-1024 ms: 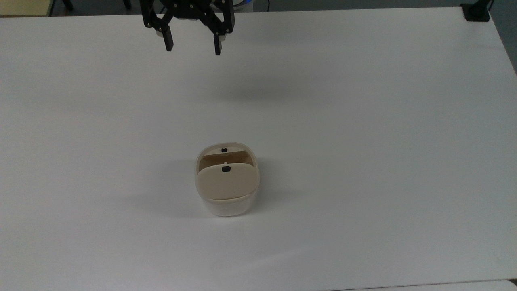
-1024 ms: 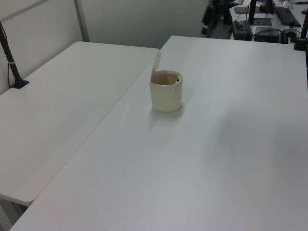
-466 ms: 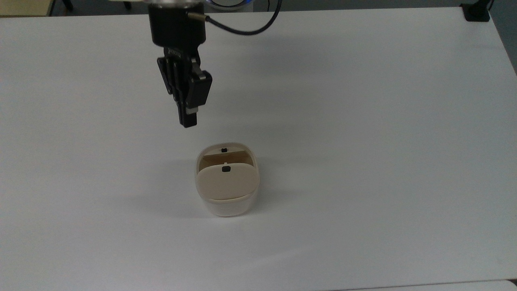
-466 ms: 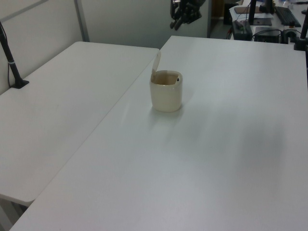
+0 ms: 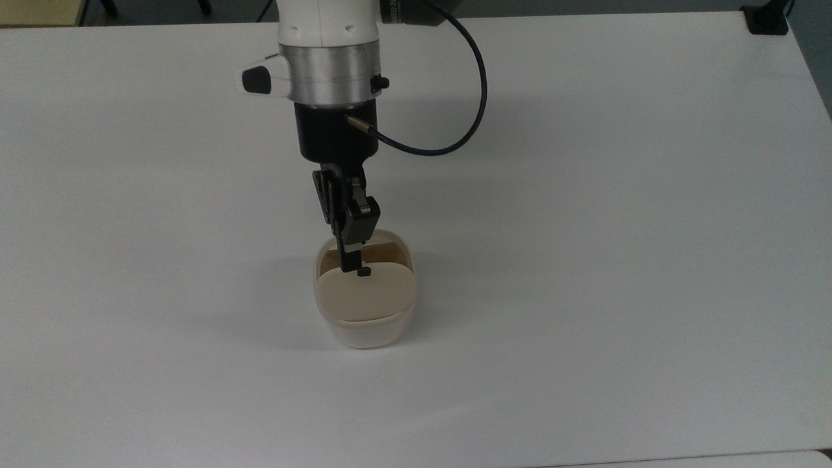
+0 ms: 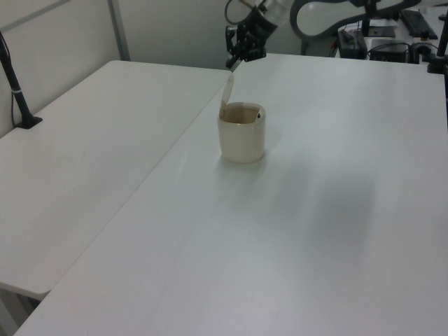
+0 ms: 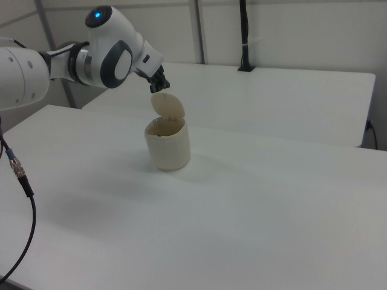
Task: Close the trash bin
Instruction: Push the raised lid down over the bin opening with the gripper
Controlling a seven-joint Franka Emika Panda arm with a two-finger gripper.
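The trash bin looks light and tippy — push its upright hinged lid near the top edge, where the narrow-pinched, empty gripper hovers.

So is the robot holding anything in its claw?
No, nothing is held. The gripper is shut, with its tip by the top edge of the raised lid of the bin.

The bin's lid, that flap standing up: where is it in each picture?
Top view: the lid is just below centre, under the gripper.
Left view: a thin upright edge, above centre.
Right view: a round flap, upper left.
Shared landmark: the trash bin beneath it.
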